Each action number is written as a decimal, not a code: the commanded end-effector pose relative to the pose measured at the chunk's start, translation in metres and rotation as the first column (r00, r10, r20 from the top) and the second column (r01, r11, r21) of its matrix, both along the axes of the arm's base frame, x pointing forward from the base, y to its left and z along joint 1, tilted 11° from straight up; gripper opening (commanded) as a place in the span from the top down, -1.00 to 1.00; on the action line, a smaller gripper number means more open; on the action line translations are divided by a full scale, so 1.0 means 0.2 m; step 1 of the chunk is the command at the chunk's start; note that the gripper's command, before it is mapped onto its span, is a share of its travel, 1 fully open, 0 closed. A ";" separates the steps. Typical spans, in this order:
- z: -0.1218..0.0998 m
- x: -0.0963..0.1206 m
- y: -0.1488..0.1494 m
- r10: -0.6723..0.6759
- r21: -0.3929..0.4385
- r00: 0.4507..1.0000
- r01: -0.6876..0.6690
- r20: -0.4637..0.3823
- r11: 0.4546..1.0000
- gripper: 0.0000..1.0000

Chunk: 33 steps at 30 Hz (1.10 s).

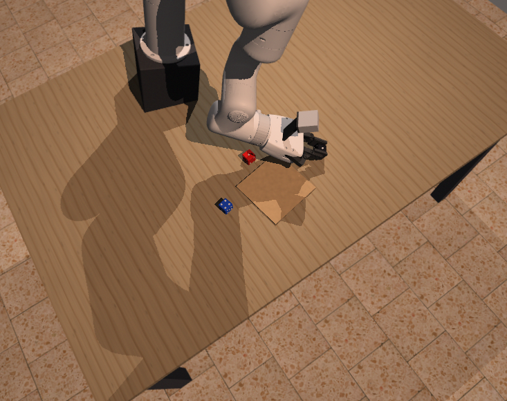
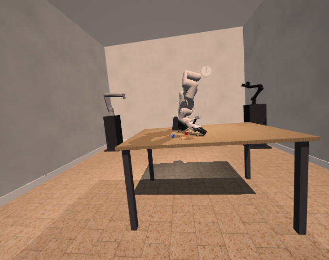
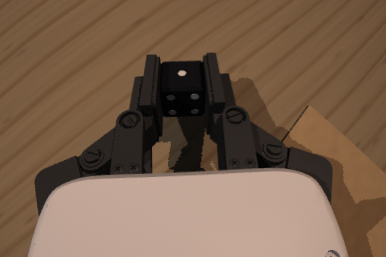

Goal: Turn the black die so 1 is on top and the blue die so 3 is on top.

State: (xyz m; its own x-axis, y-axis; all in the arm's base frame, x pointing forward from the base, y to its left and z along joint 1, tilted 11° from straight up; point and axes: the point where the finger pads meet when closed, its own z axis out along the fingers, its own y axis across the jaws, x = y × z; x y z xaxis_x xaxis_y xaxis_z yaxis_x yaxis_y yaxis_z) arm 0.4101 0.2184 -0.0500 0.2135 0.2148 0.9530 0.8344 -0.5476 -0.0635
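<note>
My gripper (image 1: 319, 148) (image 2: 203, 131) (image 3: 182, 71) is tilted far over and shut on the black die (image 3: 182, 85). In the wrist view, the die's 1 face is toward the far side and its 4 face is nearer the palm. The gripper is low over the table, beyond the mat's back right side in the top view. The tan mat (image 1: 275, 187) (image 3: 350, 162) lies flat with no die on it. The blue die (image 1: 225, 206) (image 2: 173, 136) rests on the table left of the mat, several pips on top. Whether the black die touches the table is unclear.
The red die (image 1: 248, 156) (image 2: 186, 133) rests on the table (image 1: 365, 106) off the mat's upper left edge, close beside the gripper body and wrist. The arm's black base block (image 1: 171, 84) stands at the back left. The arm shades much of the mat.
</note>
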 end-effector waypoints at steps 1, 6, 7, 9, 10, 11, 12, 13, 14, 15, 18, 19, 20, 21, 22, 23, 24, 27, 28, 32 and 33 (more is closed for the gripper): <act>0.00 0.00 0.00 -0.001 0.000 1.000 0.001 0.002 1.000 0.58; 0.00 0.00 0.00 -0.001 0.000 1.000 0.001 0.002 1.000 0.58; 0.00 0.00 0.00 -0.001 0.000 1.000 0.001 0.002 1.000 0.58; 0.00 0.01 0.00 -0.001 0.000 1.000 0.001 0.002 1.000 0.58; 0.00 0.01 0.00 -0.001 0.000 1.000 0.001 0.002 1.000 0.58; 0.00 0.01 0.00 -0.001 0.000 1.000 0.001 0.002 1.000 0.58; 0.00 0.01 0.00 -0.001 0.000 1.000 0.001 0.002 1.000 0.58; -0.01 0.01 0.00 -0.001 0.000 1.000 0.001 0.002 1.000 0.58; -0.01 0.01 0.00 -0.001 0.000 1.000 0.001 0.002 1.000 0.58; -0.01 0.01 0.00 -0.001 0.000 1.000 0.001 0.002 1.000 0.58; -0.02 0.01 0.00 -0.001 0.000 1.000 0.001 0.002 1.000 0.58; -0.02 0.01 0.00 -0.001 0.000 1.000 0.001 0.002 1.000 0.58; -0.02 0.01 0.00 -0.001 0.000 1.000 0.001 0.002 1.000 0.58; -0.03 0.01 0.00 -0.001 0.000 1.000 0.001 0.002 1.000 0.58; -0.03 0.01 0.01 -0.001 0.000 1.000 0.001 0.002 1.000 0.58; -0.03 0.01 0.01 -0.001 0.000 1.000 0.001 0.002 1.000 0.58; -0.04 0.01 0.01 -0.001 0.000 1.000 0.001 0.002 1.000 0.58; -0.04 0.01 0.01 -0.001 0.000 1.000 0.001 0.002 1.000 0.58; -0.05 0.01 0.01 -0.001 0.000 1.000 0.001 0.002 1.000 0.58; -0.05 0.01 0.01 -0.001 0.000 1.000 0.001 0.002 1.000 0.58; -0.05 0.01 0.01 -0.001 0.000 1.000 0.001 0.002 1.000 0.58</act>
State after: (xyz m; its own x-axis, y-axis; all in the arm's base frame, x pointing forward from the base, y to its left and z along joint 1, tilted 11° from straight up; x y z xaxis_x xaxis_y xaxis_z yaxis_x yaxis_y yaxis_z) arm 0.4107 0.2205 -0.0606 0.2136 0.2149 0.9530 0.8344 -0.5475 -0.0636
